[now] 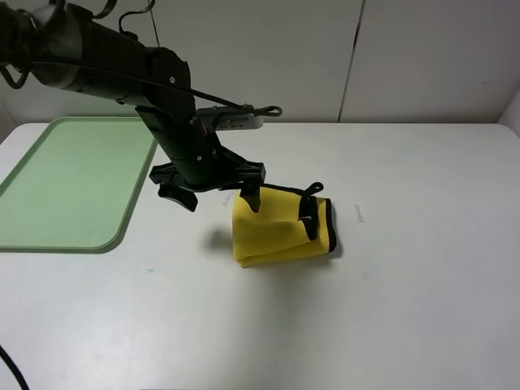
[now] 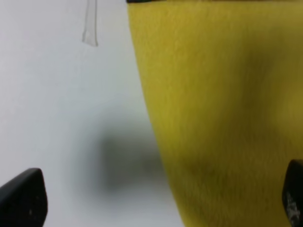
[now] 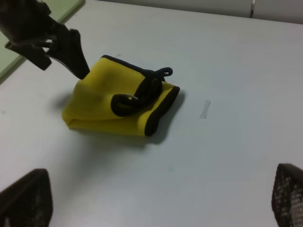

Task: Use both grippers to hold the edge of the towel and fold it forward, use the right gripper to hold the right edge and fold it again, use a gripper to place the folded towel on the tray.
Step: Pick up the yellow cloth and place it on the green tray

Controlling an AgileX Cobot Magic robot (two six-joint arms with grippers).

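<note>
1. Since the towel (image 1: 280, 231) lies folded mid-table, right of the tray (image 1: 73, 183), the left gripper (image 1: 213, 191) (jaws wide, empty) should straddle its near-left edge and pinch all layers.
2. The right gripper (image 3: 161, 198) stands wide open, empty.
3. The plush yellow cloth is bunched, its black trim (image 3: 158, 111) curling; the tray is smooth with a low rim.

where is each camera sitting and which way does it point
exterior high: mounted above the table, looking down at the tray and folded towel; shows the left arm and its open claw.
left wrist: on the left arm, close over the towel; shows both fingertips, one on either side of the towel's edge.
right wrist: on the right arm, set back, facing the towel; shows its own open fingertips.
shared: the towel in all three; the left claw also in the right wrist view.
</note>
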